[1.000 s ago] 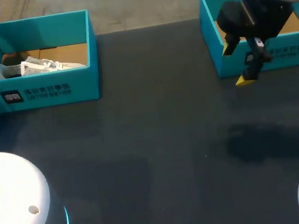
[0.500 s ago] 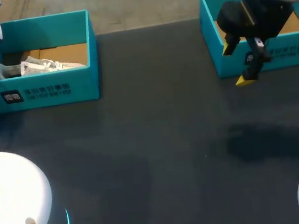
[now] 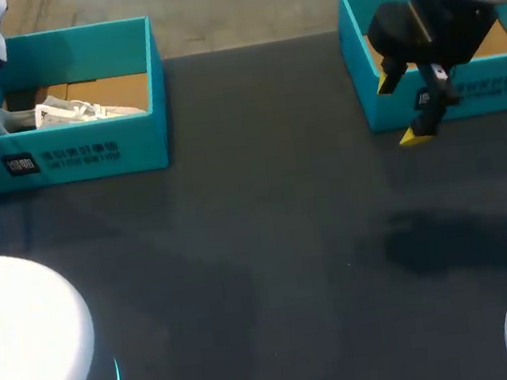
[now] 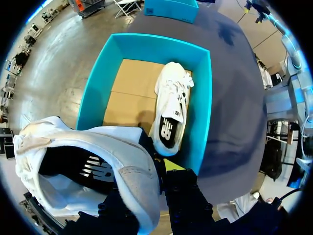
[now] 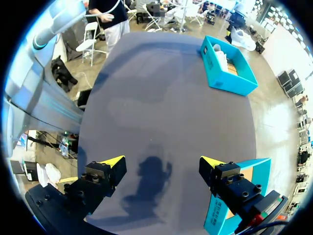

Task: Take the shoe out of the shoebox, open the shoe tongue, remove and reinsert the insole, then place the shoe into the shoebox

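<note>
Above the dark table (image 3: 271,244), left gripper (image 4: 157,167) clamps a white shoe (image 4: 122,156) over the shoebox (image 4: 203,98); right gripper (image 5: 161,161) gapes wide.

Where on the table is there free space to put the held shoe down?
The widest bare patch of the table lies between the left shoebox and the right shoebox, down toward the near edge. It is crowded inside the left shoebox, where a second shoe lies, and before the right shoebox, where the right gripper hangs open.

Dark table (image 3: 271,244), an open-topped teal box (image 3: 503,84) with cardboard floor at its far right
</note>
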